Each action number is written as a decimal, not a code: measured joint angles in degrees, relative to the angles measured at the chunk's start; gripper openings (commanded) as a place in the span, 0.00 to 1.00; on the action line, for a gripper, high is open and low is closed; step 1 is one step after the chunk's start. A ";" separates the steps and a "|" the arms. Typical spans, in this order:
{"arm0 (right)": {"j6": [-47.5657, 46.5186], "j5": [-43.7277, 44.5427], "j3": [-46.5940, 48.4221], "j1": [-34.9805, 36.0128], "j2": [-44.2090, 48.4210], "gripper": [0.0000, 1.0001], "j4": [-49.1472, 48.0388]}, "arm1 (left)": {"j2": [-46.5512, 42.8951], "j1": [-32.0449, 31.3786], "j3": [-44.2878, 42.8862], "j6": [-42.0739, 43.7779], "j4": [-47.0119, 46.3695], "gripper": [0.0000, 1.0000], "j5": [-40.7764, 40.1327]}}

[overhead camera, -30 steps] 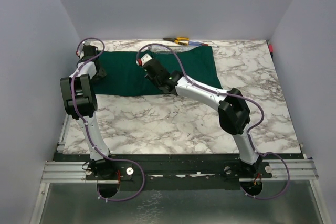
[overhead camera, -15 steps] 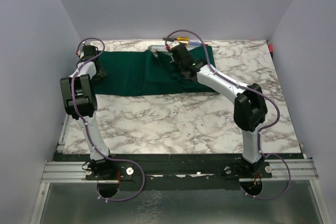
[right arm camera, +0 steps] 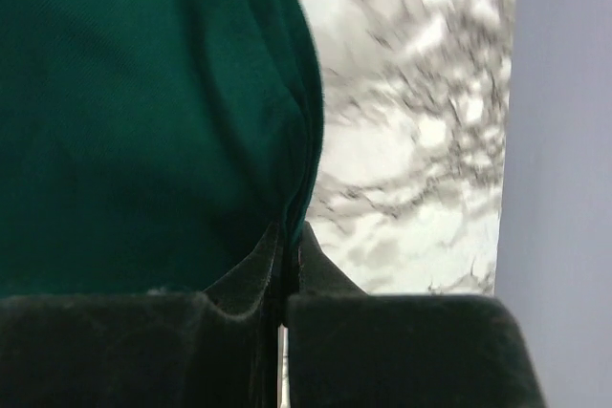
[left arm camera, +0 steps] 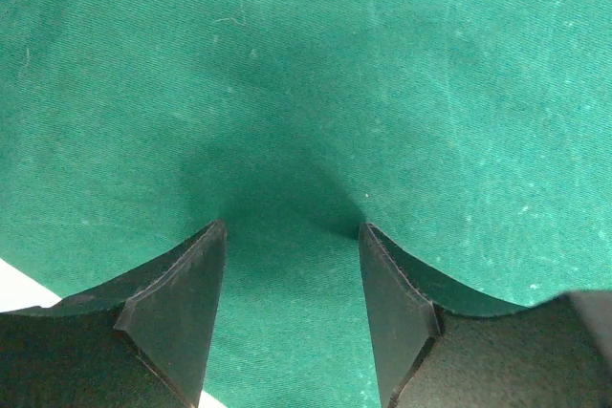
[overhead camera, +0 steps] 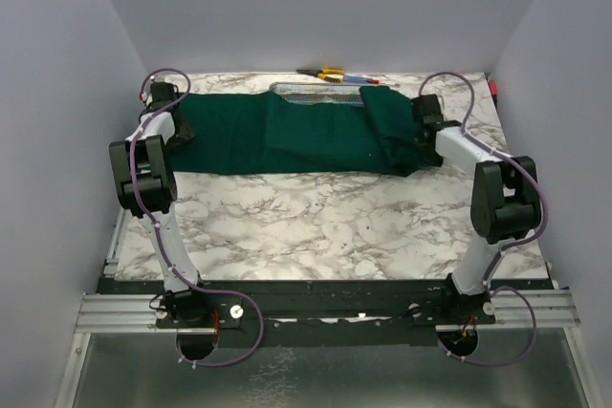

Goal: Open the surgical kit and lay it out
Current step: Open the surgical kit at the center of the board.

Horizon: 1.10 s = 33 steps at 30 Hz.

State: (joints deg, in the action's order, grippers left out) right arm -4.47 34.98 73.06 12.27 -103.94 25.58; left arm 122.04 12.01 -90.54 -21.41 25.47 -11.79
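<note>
Right tool (right arm camera: 287,236): closed, pinching the right edge of the dark green cloth wrap (overhead camera: 287,131). Left tool (left arm camera: 292,236): fingers apart, tips pressed on its left end. Wrap lay spread along the far side of the bench (overhead camera: 335,226); wire-mesh tray (overhead camera: 316,91) showed at its far edge.

The left arm (overhead camera: 168,236) and the right arm (overhead camera: 475,255) are both wearing glossy white tubular shells (overhead camera: 459,145) between chunky matte black joint housings (overhead camera: 143,174). A thin purple cable (overhead camera: 167,71) is looping along each one. Their round black bases (overhead camera: 191,308) are sitting on a black plate (overhead camera: 325,305) ahead of a ribbed aluminium rail (overhead camera: 115,314). The left gripper's (left arm camera: 291,227) black wedge-shaped fingers (left arm camera: 177,312) are showing bevelled, faintly scuffed edges; the right gripper's (right arm camera: 290,228) are looking equally matte black.
</note>
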 measured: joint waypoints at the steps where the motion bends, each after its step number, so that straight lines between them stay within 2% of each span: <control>1: 1.01 -0.20 -1.27 -2.01 -0.11 0.01 0.17 | 0.02 0.00 -0.07 0.00 0.15 0.59 0.15; 6: 6.32 -1.31 -1.95 -9.64 -2.43 0.01 1.27 | 0.68 0.00 -1.11 -0.04 0.61 0.59 0.74; 14: 10.93 1.07 4.81 -12.31 -7.82 0.01 4.79 | 0.96 0.00 -1.92 -0.02 1.05 0.59 1.09; 18: 11.93 4.94 8.66 -13.03 -9.60 0.01 5.90 | 1.07 -0.02 -2.43 -0.02 1.46 0.59 1.29; 23: 8.81 9.60 9.88 -15.04 -10.99 0.01 3.41 | 1.79 0.00 -3.34 -0.02 1.68 0.59 1.49; 33: 1.51 11.37 9.62 -25.11 -12.76 0.01 -2.51 | 2.29 0.00 -3.98 0.00 2.03 0.59 1.46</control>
State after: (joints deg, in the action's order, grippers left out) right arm -2.96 46.35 82.67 -12.84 -116.71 23.07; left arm 124.33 12.01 -94.52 -21.41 27.51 -10.33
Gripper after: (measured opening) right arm 0.014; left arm 0.592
